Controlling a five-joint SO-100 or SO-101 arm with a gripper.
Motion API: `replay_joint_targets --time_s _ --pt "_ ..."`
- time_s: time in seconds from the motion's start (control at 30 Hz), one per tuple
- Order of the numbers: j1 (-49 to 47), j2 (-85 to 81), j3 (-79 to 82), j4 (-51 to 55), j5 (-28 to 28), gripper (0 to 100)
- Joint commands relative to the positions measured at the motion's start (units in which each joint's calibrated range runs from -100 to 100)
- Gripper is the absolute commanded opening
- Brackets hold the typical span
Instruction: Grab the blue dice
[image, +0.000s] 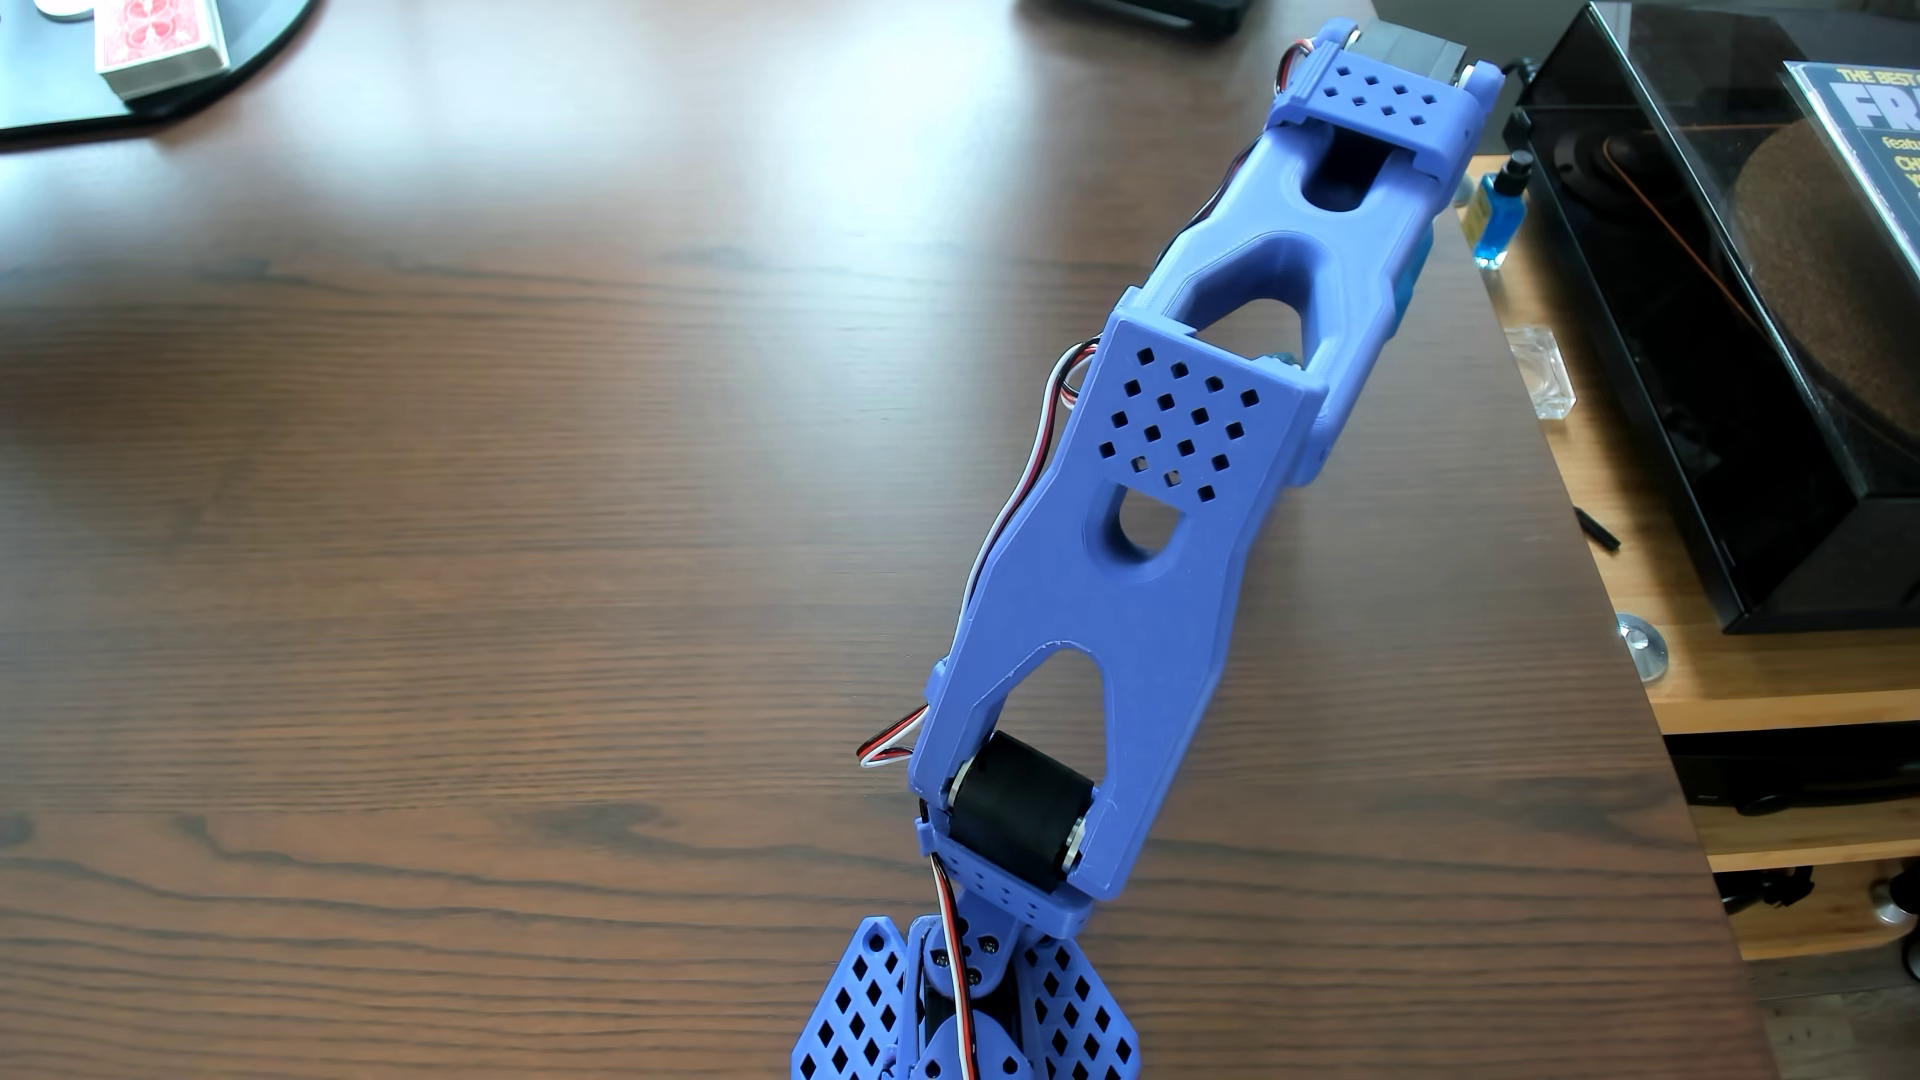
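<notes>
Here the blue arm (1164, 540) hides its gripper, so its state cannot be told

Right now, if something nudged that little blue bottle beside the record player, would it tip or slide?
The bottle looks tall and narrow, so it would probably tip rather than slide. It holds blue liquid, so it is likely somewhat heavy for its size. Its see-through wall could be glass or plastic, so treat it as possibly fragile.
</notes>
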Motion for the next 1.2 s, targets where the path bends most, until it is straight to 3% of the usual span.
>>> replay_joint_targets --time_s 0.0,1.17 --pt "0.6 -2.5 -4.8 0.5 0.2 12" --pt "-2.6 2.1 -4.2 -0.2 -0.3 12"
